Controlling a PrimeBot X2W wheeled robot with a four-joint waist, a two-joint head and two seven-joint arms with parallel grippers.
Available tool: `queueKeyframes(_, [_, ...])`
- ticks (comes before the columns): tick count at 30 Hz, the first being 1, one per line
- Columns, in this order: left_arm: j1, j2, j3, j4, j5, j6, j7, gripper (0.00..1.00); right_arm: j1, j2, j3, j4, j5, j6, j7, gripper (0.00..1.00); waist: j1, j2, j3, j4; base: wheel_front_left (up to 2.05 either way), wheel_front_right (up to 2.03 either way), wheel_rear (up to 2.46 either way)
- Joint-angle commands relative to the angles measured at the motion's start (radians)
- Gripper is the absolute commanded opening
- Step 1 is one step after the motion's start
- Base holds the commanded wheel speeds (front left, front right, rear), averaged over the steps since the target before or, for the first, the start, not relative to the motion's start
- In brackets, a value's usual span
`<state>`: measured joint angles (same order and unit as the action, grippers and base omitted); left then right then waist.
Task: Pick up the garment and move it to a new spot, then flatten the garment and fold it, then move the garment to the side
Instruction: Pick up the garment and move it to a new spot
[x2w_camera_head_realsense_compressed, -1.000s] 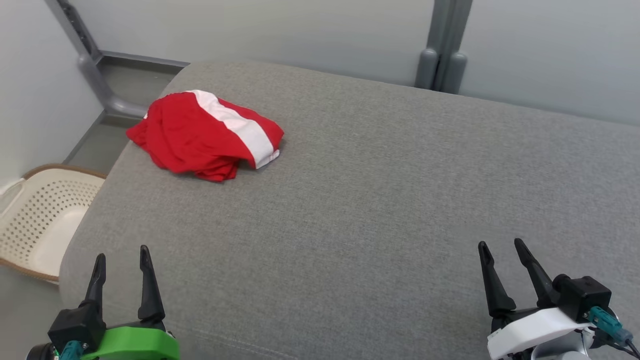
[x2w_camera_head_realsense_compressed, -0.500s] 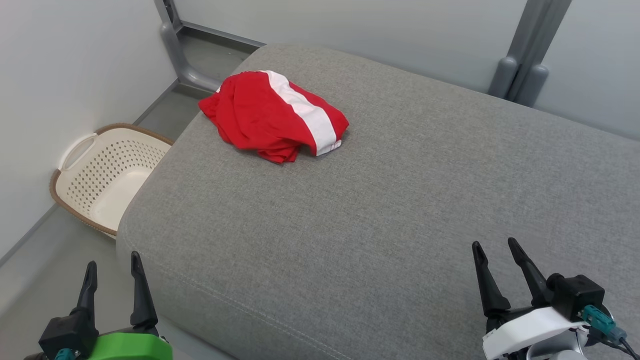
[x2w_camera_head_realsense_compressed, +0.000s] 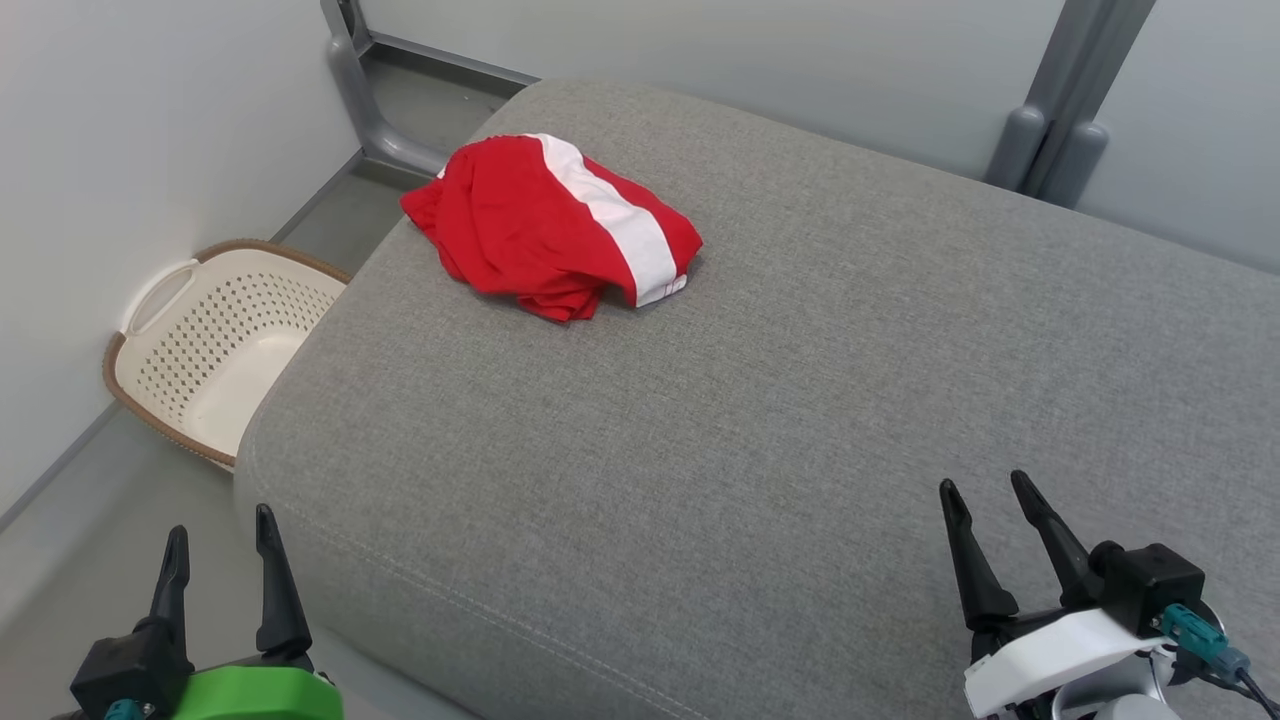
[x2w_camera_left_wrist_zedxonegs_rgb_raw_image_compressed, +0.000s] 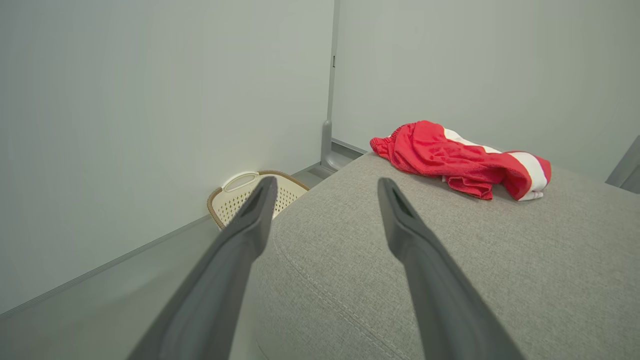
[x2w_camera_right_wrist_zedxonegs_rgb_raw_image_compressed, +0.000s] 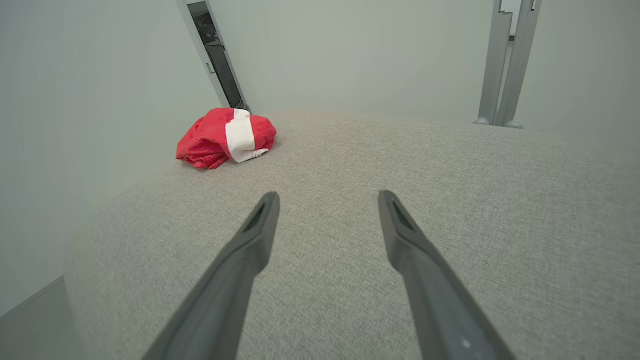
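Grey fabric covers the broad cushion (x2w_camera_head_realsense_compressed: 760, 420), which stands among pale grey wall panels with a grey post (x2w_camera_head_realsense_compressed: 1050, 120) behind its far right side. On the floor (x2w_camera_head_realsense_compressed: 70, 530) to the left, set against the wall and tucked partly under the cushion's left edge, sits a cream basket (x2w_camera_head_realsense_compressed: 215, 325) with a brown rim and a loop handle. Its holed walls and smooth pale bottom are in plain sight.

At the lower left of the head view, the left gripper (x2w_camera_head_realsense_compressed: 220, 520), on a green mount, points its fingers forward with the jaws spread wide and nothing between them. It hangs over the floor just off the cushion's near left corner. In the left wrist view the left gripper (x2w_camera_left_wrist_zedxonegs_rgb_raw_image_compressed: 326, 181) straddles that corner, one finger lined up with the basket (x2w_camera_left_wrist_zedxonegs_rgb_raw_image_compressed: 235, 182) and the other over the fabric. The right gripper (x2w_camera_head_realsense_compressed: 982, 482), on a white mount, is at the lower right of the head view, above the near right part of the cushion. Its jaws are likewise spread and hold nothing, and its fingers lean a little leftward.

A red garment (x2w_camera_head_realsense_compressed: 540, 230) with a broad white band lies in a crumpled heap at the cushion's far left corner, close to the edge. It is well apart from both grippers. From the left wrist it sits ahead and to the right (x2w_camera_left_wrist_zedxonegs_rgb_raw_image_compressed: 450, 157). From the right gripper (x2w_camera_right_wrist_zedxonegs_rgb_raw_image_compressed: 328, 195) it lies far off to the left (x2w_camera_right_wrist_zedxonegs_rgb_raw_image_compressed: 220, 137).
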<state>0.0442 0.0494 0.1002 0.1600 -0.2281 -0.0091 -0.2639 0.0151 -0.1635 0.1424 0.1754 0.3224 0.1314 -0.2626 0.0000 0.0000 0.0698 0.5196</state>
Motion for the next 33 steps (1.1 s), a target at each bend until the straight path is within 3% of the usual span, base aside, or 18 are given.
queueKeyframes(1, [-0.007,0.002,0.005,0.001,-0.001,-0.001,0.000,1.00,-0.003,-0.007,-0.002,0.002,0.003,-0.001,-0.003,1.00,0.0000,0.0000,0.005,-0.013,0.00,0.00,0.00])
queueKeyframes(9, [-0.126,0.006,0.019,0.003,0.024,-0.021,0.000,1.00,-0.034,-0.045,-0.017,-0.017,-0.006,-0.001,-0.003,1.00,0.0000,0.0000,0.068,-0.094,0.00,0.00,0.00])
queueKeyframes(16, [-0.345,0.040,0.064,0.028,0.012,-0.047,0.000,1.00,-0.071,-0.104,-0.047,-0.044,-0.004,-0.001,-0.003,1.00,0.0000,0.0000,0.171,-0.216,0.00,0.00,0.00])
queueKeyframes(25, [-0.660,0.149,0.080,0.124,0.003,-0.069,0.024,1.00,-0.114,-0.174,-0.152,-0.121,-0.001,-0.001,-0.003,1.00,0.0000,0.0000,0.361,-0.374,0.00,0.00,0.00])
queueKeyframes(33, [-0.905,0.244,0.082,0.318,-0.028,-0.085,0.091,1.00,-0.106,-0.203,-0.265,-0.194,-0.002,-0.001,-0.003,1.00,0.0000,0.0000,0.495,-0.462,0.00,0.00,0.00])
